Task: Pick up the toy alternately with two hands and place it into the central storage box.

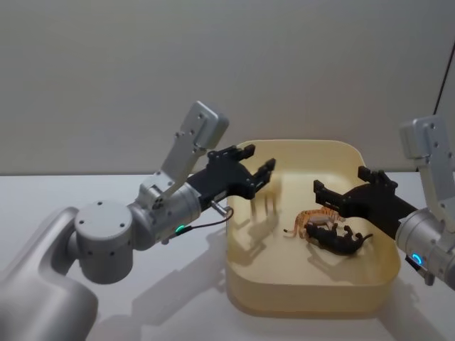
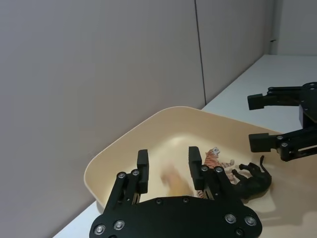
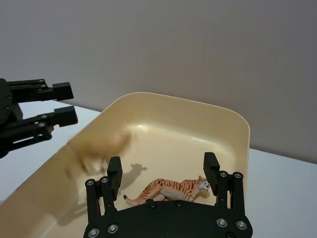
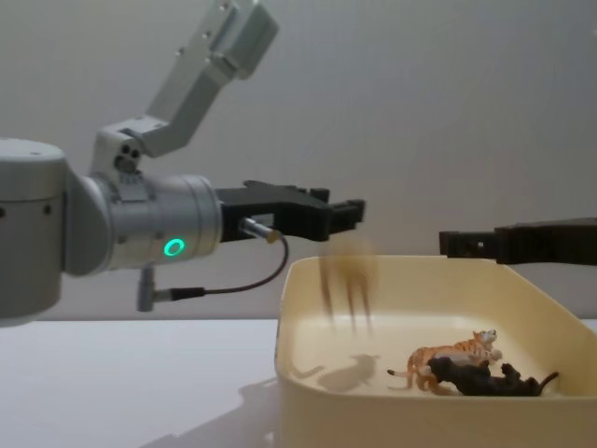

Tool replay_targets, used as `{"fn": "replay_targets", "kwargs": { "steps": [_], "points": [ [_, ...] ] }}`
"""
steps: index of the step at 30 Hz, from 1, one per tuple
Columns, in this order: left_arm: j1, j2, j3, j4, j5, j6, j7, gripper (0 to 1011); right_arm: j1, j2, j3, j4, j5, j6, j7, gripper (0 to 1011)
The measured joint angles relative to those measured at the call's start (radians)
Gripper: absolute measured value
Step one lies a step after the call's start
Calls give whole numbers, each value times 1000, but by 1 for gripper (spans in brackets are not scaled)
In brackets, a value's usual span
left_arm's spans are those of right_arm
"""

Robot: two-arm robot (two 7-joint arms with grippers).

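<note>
A: Seen from the head view, the left gripper (image 1: 257,175) hangs over the storage box's (image 1: 306,293) left rim, fingers half open, a tan toy (image 1: 269,202) blurred just below it. Released, I judge.

B: And the right gripper (image 1: 340,192)?

A: Spread wide, empty, above the tiger (image 1: 311,221) and black animal (image 1: 340,240) lying at the box's right.

B: Left wrist view?

A: The tan smear (image 2: 172,180) sits between its open fingers (image 2: 143,166).

B: Right wrist view?

A: It shows the tiger's (image 3: 171,190) stripes; the black one is hidden.

B: Chest view?

A: It alone gives height: the toy (image 4: 349,285) is mid-air above the floor. Next, probably the right gripper's turn for another toy.
</note>
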Motion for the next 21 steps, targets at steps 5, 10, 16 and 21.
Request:
{"fn": "replay_targets", "kwargs": {
  "steps": [5, 10, 16, 21],
  "points": [
    [-28, -19, 6, 43, 9, -14, -40, 612, 0, 0, 0, 0, 0, 0, 0, 1001],
    [-51, -33, 10, 76, 16, -24, -71, 750, 0, 0, 0, 0, 0, 0, 0, 1001],
    [-68, -44, 14, 101, 20, -33, -94, 929, 0, 0, 0, 0, 0, 0, 0, 1001],
    [-75, -49, 16, 113, 22, -37, -104, 1001, 0, 0, 0, 0, 0, 0, 0, 1001]
  ]
}}
